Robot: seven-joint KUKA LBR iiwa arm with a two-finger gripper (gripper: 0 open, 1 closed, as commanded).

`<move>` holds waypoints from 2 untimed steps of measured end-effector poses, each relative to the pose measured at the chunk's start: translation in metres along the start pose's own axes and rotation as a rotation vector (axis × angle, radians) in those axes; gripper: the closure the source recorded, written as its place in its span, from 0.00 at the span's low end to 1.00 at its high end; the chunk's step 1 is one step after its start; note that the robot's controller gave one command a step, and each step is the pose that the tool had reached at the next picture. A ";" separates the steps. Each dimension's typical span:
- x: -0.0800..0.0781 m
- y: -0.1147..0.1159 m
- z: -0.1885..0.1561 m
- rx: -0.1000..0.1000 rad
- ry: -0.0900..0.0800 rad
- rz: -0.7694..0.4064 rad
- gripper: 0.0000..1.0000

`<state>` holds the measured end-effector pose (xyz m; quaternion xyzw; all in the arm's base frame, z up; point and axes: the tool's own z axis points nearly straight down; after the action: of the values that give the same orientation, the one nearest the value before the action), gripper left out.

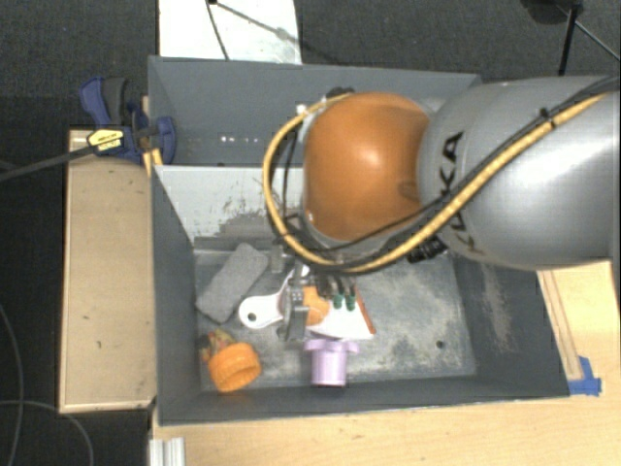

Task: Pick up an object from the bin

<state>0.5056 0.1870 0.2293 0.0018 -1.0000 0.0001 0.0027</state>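
One each: lilac cylinder [328, 364]; white-orange piece with green bits [342, 322] touching its upper side; white flat tab [258, 312] up-left of it; grey foam block [231, 280] further up-left; orange round lump [233, 367] well to its left. Gripper [294, 314] is down between tab and white-orange piece, just up-left of the cylinder. Orange cover [364, 163] overhangs, wrist pointing down. Gripper spread or closed: cannot tell.

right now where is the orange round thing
The orange round thing lies at the bin's lower left in the camera view, below the grey block and left of the lilac cylinder.
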 end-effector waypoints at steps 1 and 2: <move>-0.002 -0.001 -0.004 -0.002 -0.008 0.005 0.00; -0.006 -0.007 0.043 -0.004 -0.014 0.061 0.00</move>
<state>0.5116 0.1798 0.1865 -0.0285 -0.9996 -0.0018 -0.0042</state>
